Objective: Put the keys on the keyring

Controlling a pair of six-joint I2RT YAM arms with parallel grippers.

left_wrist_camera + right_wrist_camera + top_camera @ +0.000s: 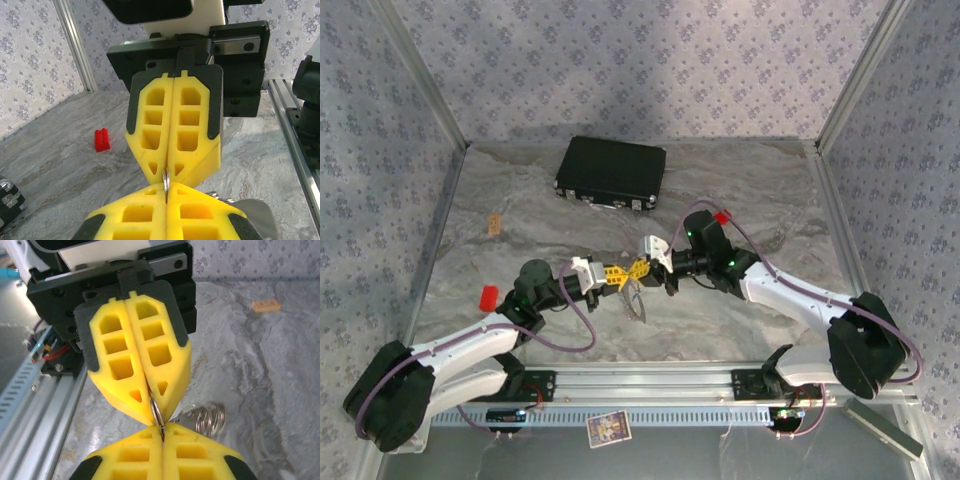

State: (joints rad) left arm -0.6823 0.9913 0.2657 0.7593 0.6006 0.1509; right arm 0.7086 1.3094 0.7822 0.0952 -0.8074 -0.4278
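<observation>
Seen from overhead, two robot arms reach in from the lower corners and meet tip to tip at the centre of a grey marbled table (770, 200). The left gripper (617, 277) and right gripper (642, 268) face each other, each with its yellow fingers pressed fully together. In the wrist views, a thin silver keyring (156, 412) stands on edge in the seam where the two pairs of fingertips meet. Both grippers pinch it at once (only a sliver of its rim shows). In the right wrist view, a silver coil of wire loops (207, 417) sits just right of the fingertips, hanging in the air below the grip. I cannot tell whether keys are among the loops.

A black case (610, 172) sits at upper centre, well apart from the arms. One red block (723, 216) lies right of centre, near the right arm. A second red block (489, 295) lies at the left, just beside the left arm. A small tan block (495, 223) lies at the left edge.
</observation>
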